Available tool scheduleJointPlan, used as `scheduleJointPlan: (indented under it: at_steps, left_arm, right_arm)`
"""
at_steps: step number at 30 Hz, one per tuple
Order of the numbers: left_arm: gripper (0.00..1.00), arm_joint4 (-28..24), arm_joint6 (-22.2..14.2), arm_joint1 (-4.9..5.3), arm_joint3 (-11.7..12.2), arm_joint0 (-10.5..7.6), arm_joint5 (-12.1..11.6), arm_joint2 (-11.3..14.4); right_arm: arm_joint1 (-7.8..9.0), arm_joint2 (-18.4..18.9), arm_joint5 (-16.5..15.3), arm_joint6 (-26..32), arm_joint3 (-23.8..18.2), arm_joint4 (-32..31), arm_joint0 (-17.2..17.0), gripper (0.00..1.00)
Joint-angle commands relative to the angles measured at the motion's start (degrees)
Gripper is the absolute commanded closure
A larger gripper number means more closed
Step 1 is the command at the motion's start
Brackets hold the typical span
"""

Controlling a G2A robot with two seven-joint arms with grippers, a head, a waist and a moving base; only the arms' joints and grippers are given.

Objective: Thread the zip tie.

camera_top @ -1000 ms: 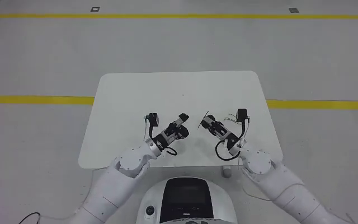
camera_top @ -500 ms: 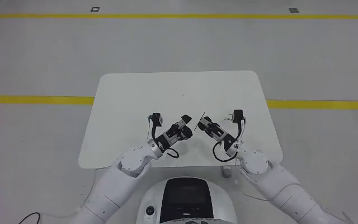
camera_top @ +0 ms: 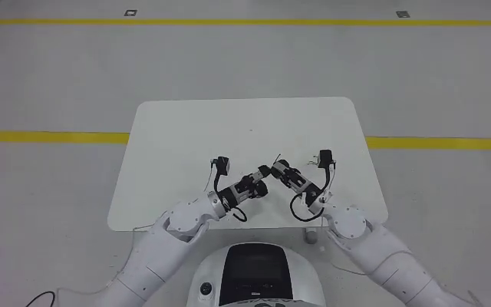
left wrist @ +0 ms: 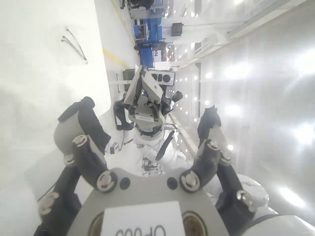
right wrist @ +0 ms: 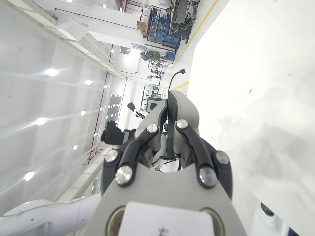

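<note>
- The left gripper (left wrist: 147, 108) had its fingers spread wide with nothing between them. It hung over the near middle of the worktop (camera_top: 230, 130).
- In the top view, the left gripper (camera_top: 259, 185) pointed at the right gripper (camera_top: 275, 169), their tips just beside each other. Whether they touched could not be told.
- The right gripper (right wrist: 171, 104) had its fingers pressed together, pinching the black zip tie (right wrist: 171, 81).
- The zip tie's free length curved out past the fingertips, clear of the worktop (right wrist: 246, 50), and ended in a small square head.
- A few loose thin ties (left wrist: 78, 50) lay flat on the worktop (left wrist: 37, 25), well apart from both grippers.
- Beyond the worktop, yellow lines (camera_top: 230, 21) crossed the pale floor.
</note>
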Motion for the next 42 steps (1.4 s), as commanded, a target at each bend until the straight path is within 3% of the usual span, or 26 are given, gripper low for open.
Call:
scheduleJointPlan:
  at_steps: [1,31,32,34,36,42]
  left_arm:
    - [0.00,0.7,0.7,-0.01,0.1,-0.30,0.1,0.0]
    - [0.00,-4.1,2.0,-0.31,0.1,-0.47,-1.0,0.5]
    - [0.05,-4.1,2.0,-0.31,0.2,-0.49,-1.0,0.6]
    - [0.32,-4.1,2.0,-0.32,0.4,-0.56,-1.0,0.7]
    - [0.51,-4.1,2.1,-0.33,0.5,-0.63,-0.9,0.8]
    - [0.60,-3.8,2.3,-0.32,0.7,-0.77,-0.8,1.0]
  right_arm:
    - [-0.27,0.1,0.1,-0.1,0.2,0.0,0.1,1.00]
    - [-1.90,2.4,1.9,-0.9,-1.0,-3.0,-2.1,1.00]
    - [-1.96,2.6,1.9,-0.8,-1.0,-3.1,-2.2,1.00]
    - [-2.11,2.9,1.9,-0.8,-1.0,-3.3,-2.4,1.00]
    - [-2.26,3.3,1.9,-0.6,-1.0,-3.5,-2.7,1.00]
    - [-2.67,4.1,1.8,0.2,-1.0,-3.9,-3.1,1.00]
